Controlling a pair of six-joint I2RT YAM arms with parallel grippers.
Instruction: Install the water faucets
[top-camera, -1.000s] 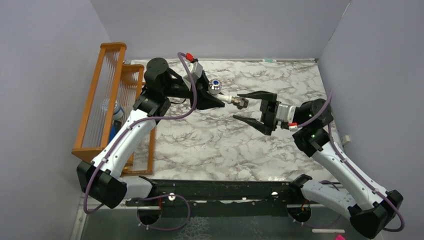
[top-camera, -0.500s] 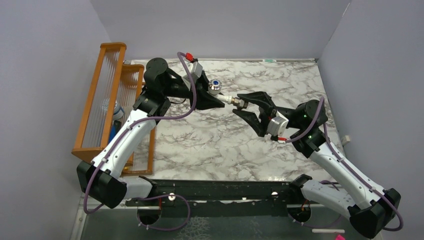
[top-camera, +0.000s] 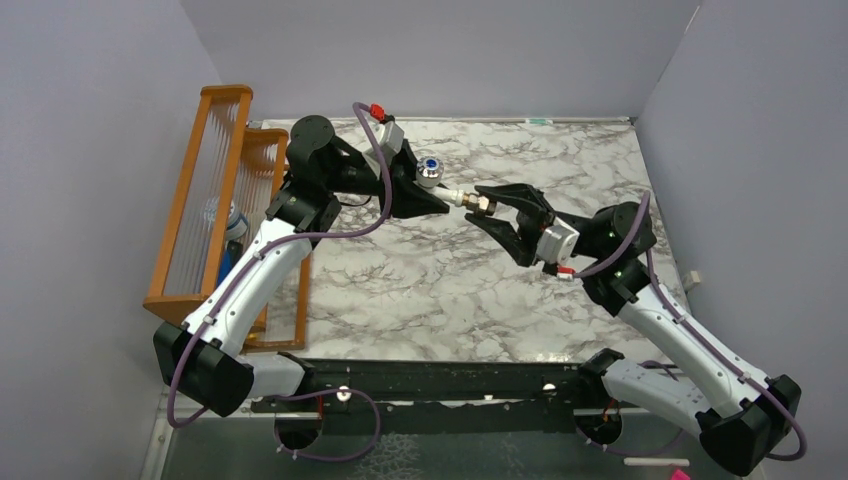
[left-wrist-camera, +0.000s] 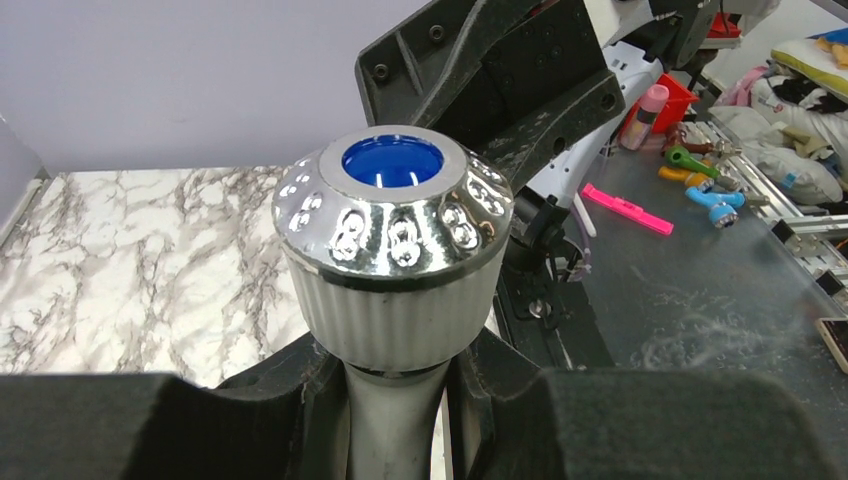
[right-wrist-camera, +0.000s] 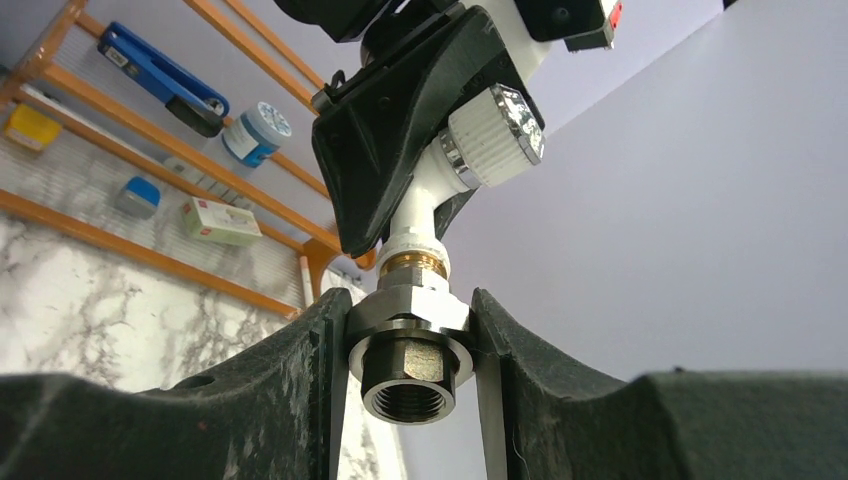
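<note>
A white water faucet (top-camera: 452, 194) with a silvery knob (top-camera: 430, 167) and blue centre dot hangs above the marble table. My left gripper (top-camera: 443, 204) is shut on its white stem (left-wrist-camera: 392, 420), below the knob (left-wrist-camera: 392, 230). A grey hexagonal nut-like fitting (top-camera: 483, 206) sits on the faucet's brass threaded end. My right gripper (top-camera: 481, 205) is shut on this fitting (right-wrist-camera: 410, 345), with both fingers touching its flange. In the right wrist view the right gripper (right-wrist-camera: 410, 365) looks up at the faucet (right-wrist-camera: 430, 205) and the left gripper (right-wrist-camera: 395, 130).
A wooden rack (top-camera: 215, 200) stands along the table's left edge, holding a blue tool (right-wrist-camera: 160, 75), a small jar (right-wrist-camera: 252, 135) and small boxes. Purple walls enclose the marble table (top-camera: 420, 290). A black rail (top-camera: 430, 380) runs along the near edge.
My right gripper has rolled its wrist and narrowed its jaws onto the fitting. The left gripper and faucet have stayed still.
</note>
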